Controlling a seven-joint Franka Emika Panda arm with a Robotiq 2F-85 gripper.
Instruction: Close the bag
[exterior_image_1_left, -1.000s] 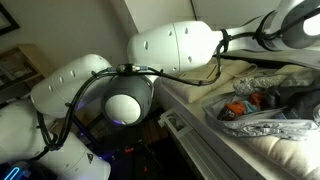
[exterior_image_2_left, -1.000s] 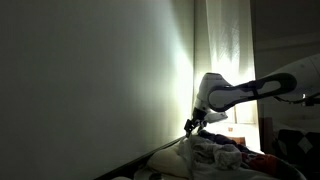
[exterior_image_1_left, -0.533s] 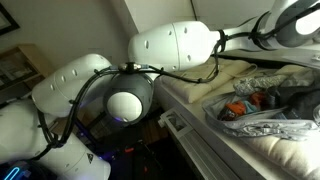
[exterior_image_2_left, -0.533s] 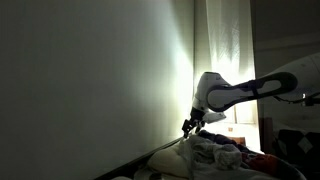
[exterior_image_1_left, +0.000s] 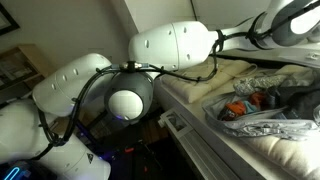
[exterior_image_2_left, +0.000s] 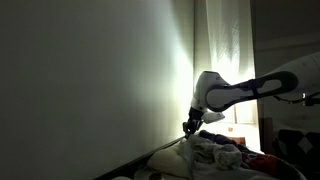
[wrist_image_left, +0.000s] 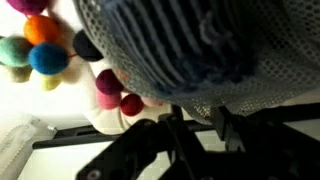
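Bag (exterior_image_1_left: 268, 122): large, floppy, see-through grey mesh fabric, heavily crinkled; lying slumped on pale bedding (exterior_image_1_left: 195, 93); orange and red contents showing in its upper part; whether the mouth is open cannot be told.

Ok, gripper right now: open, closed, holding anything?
Gripper: partly open, with the jaws at the bag's mesh; whether it is closing or holding anything cannot be told, the jaws being too dark and blurred.
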